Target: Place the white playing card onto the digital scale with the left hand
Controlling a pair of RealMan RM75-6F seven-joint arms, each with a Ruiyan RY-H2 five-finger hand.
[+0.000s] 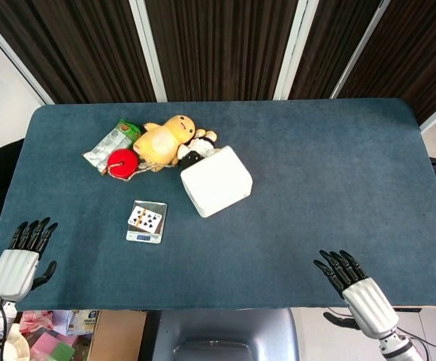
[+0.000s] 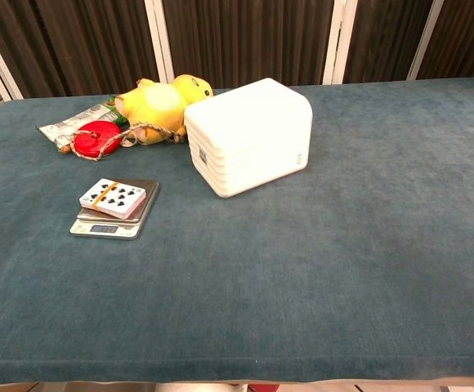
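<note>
Your card lies flat on the scale, so the placing looks done. Your left hand sits at the desk's near corner, fingers apart and empty; your right hand likewise.

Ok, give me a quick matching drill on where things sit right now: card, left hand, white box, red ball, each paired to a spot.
Things:
1. playing card
2. left hand
3. white box
4. red ball

Places:
A. beside the yellow plush toy, at the back left
B. near the table's front left corner, holding nothing
C. lying on the scale
D. mid-table, to the right of the scale

Pairs: 1-C, 2-B, 3-D, 4-A
</note>
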